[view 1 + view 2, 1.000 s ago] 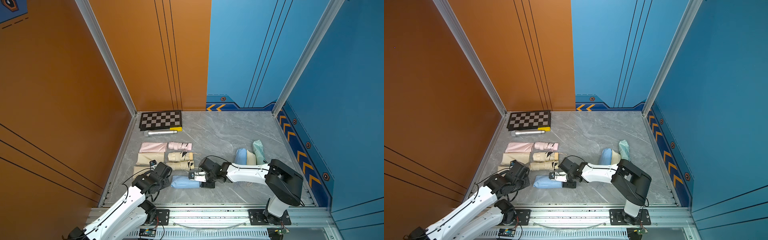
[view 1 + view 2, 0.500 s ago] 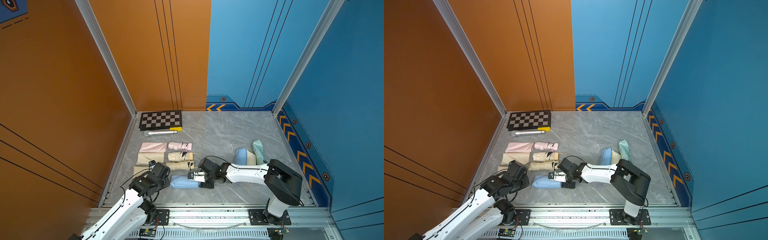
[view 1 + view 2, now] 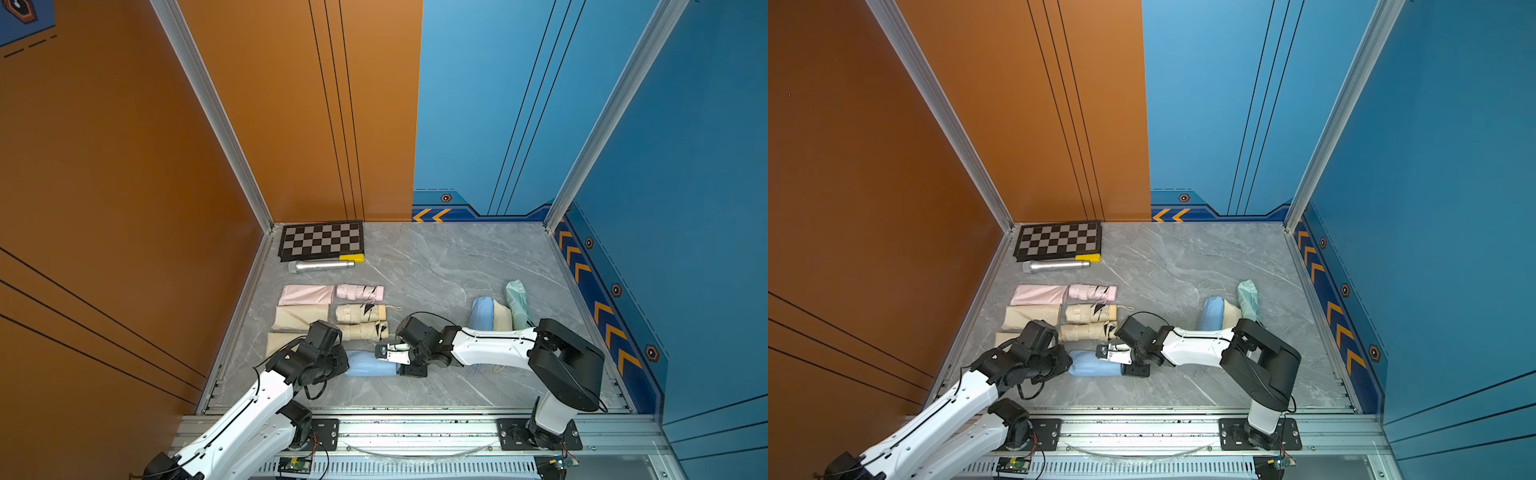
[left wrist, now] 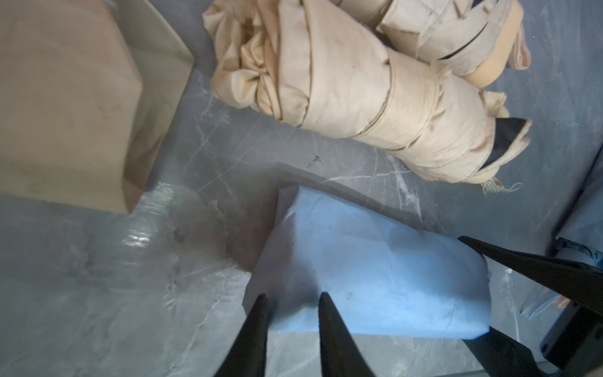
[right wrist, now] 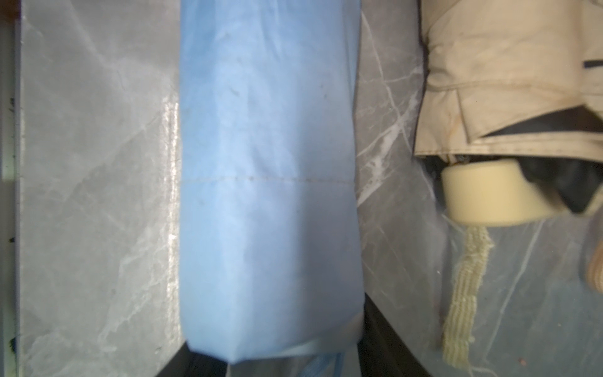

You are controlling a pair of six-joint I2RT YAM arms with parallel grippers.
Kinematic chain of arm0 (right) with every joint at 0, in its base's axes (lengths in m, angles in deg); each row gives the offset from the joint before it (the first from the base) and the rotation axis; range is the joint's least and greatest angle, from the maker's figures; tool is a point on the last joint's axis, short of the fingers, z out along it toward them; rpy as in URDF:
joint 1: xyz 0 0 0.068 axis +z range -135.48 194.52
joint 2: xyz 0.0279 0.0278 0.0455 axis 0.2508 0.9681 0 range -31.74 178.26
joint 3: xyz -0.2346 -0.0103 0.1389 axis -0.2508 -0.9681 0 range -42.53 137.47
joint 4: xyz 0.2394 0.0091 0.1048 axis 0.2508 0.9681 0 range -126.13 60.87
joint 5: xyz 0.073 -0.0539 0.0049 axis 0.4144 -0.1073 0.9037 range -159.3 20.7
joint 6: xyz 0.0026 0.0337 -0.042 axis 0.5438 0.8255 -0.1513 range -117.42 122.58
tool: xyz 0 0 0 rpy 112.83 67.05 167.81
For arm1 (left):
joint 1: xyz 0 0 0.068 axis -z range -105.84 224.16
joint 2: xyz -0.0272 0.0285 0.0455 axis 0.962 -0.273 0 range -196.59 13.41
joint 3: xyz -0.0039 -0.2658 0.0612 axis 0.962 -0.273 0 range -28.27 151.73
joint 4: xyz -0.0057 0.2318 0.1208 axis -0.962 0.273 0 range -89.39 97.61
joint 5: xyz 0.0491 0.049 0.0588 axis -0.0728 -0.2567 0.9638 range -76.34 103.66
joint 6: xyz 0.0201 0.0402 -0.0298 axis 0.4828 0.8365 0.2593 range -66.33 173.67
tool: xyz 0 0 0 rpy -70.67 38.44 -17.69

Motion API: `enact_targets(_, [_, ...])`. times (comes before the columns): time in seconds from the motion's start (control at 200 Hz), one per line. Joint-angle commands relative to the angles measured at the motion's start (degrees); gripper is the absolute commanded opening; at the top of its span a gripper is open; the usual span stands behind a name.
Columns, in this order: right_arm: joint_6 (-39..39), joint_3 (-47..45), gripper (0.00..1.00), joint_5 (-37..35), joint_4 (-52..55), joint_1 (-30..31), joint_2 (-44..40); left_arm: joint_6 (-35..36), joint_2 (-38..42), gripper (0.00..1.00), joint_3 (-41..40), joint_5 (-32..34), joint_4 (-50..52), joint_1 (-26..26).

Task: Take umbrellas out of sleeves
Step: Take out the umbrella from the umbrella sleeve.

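Currently in hand: the light blue sleeve (image 3: 368,365) lies flat on the grey floor (image 3: 436,266) between the two grippers. It looks full, so its umbrella is probably still inside.
Right gripper (image 3: 399,362): its jaws press both flanks of the sleeve's mouth end and grip it, likely to anchor the handle within.
Left gripper (image 4: 291,295): its jaws stand narrowly apart astride the sleeve's closed corner, clamping nothing as far as I can see. I judge it is set there to pinch loose fabric.
Why end to end: opposed pulls along the bundle's length should slide the cloth off without bending it.
Finished row: the pink umbrella (image 3: 359,292) and two cream umbrellas (image 3: 359,313) lie bare beside the flat empty sleeves (image 3: 301,316), which keeps finished pairs sorted.
Waiting: three sleeved bundles (image 3: 502,318) lean together beyond the right arm.
Left wrist view only: the slim gap between the fingertips, which the top views hide beneath the wrist.
Right wrist view only: a stitched seam across the sleeve, and a blue cord (image 5: 323,362) at its mouth.
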Motion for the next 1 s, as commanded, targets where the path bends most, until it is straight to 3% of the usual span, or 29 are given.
enact_targets(0.0, [1.13, -0.7, 0.4, 0.04, -0.72, 0.42, 0.71, 1.05, -0.72, 0.26, -1.92, -3.19, -2.94, -0.94])
enact_targets(0.135, [1.16, -0.8, 0.4, -0.05, -0.73, 0.38, 0.64, 1.39, -1.34, 0.2, -2.73, -2.92, -3.08, -1.55])
enact_targets(0.33, [1.11, -0.8, 0.4, -0.12, -0.72, 0.38, 0.7, 1.68, -2.23, 0.0, -3.14, -2.04, -3.2, -1.91])
enact_targets(0.991, [0.86, -2.15, 0.36, -0.73, 0.27, 0.24, -1.7, 2.3, -0.91, 0.0, 1.66, 8.23, 4.42, -2.2])
